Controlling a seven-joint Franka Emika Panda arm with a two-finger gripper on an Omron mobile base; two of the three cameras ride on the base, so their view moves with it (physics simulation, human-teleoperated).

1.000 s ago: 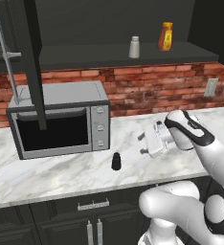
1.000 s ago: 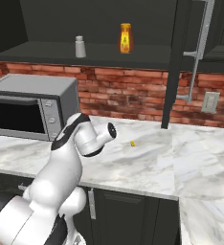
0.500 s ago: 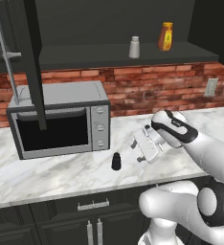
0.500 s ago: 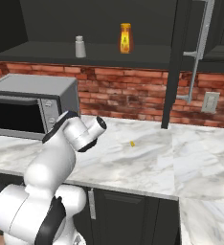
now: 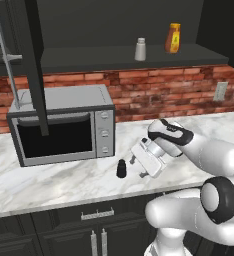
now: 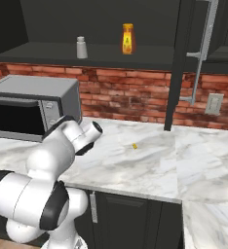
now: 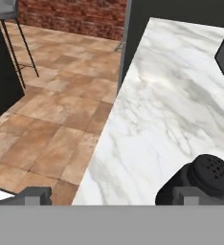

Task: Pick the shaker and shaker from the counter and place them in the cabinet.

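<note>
Arm: over the last second the hand swung from about 3 o'clock of the black shaker (image 5: 121, 168) toward it and dipped lower; the base views kept the same framing, so the arm moved, not the base.
Gripper (image 5: 137, 166): jaws wide apart, nothing between them; it sat just beside the black shaker at its 3 o'clock in the left base view, apparently not touching.
Black shaker: upright on the counter (image 5: 54, 182), at about 5 o'clock of the microwave (image 5: 64, 125), near the front edge. In the hand view it (image 7: 200, 184) sat at 5 o'clock of the picture, by one fingertip (image 7: 195, 196) rather than centred between the two.
Grey shaker (image 5: 140, 49): already on the cabinet shelf (image 5: 89, 57), at 9 o'clock of the orange bottle (image 5: 173, 38), well apart from the arm.
Cabinet door (image 5: 34, 65): stood open, its bar handle (image 5: 9, 55) at 9 o'clock of it.
Meaning: with one shaker shelved and the hand closing in on the other, the task looked about half done, and this was the approach for the second pick.
Next, as a judgement: the hand needed to shift sideways so the black shaker sat between the fingers before they closed.
Risk: the off-centre line-up could tip the shaker toward the counter edge.
</note>
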